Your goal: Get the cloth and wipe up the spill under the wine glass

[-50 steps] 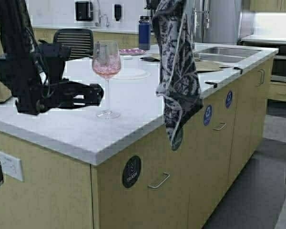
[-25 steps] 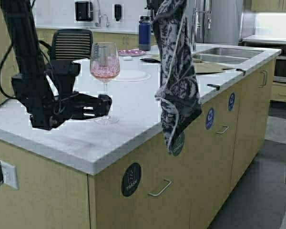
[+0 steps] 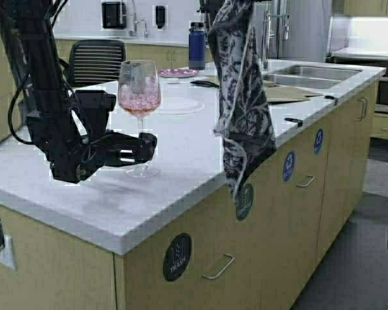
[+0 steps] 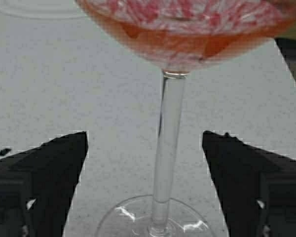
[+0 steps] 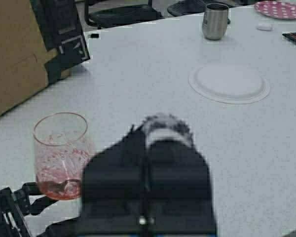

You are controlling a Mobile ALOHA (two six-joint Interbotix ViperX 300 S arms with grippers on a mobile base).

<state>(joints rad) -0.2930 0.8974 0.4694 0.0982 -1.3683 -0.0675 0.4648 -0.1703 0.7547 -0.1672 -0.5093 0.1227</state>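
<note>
The wine glass (image 3: 140,97) stands on the white counter (image 3: 181,148) with pink liquid in its bowl. My left gripper (image 3: 150,147) is level with its stem, open. In the left wrist view the stem (image 4: 167,148) rises between the two black fingers (image 4: 49,173), which stand apart from it on either side; the left gripper (image 4: 144,140) touches nothing. The dark cloth (image 3: 242,97) with its white leaf print hangs from above, down past the counter's front edge. My right gripper (image 5: 153,148) is shut on the cloth's top (image 5: 165,126). The spill is hidden from me.
A white plate (image 3: 178,103) lies behind the glass, with a steel mug (image 5: 216,20) and a pink dotted plate (image 3: 178,72) farther back. A blue bottle (image 3: 196,45), brown paper sheets (image 3: 281,90) and a sink (image 3: 304,72) are to the right. The counter drops off just beyond the cloth.
The robot has moved a little, shifting the scene. My left gripper has advanced right to the glass and now straddles its stem. The cloth still hangs from the right gripper.
</note>
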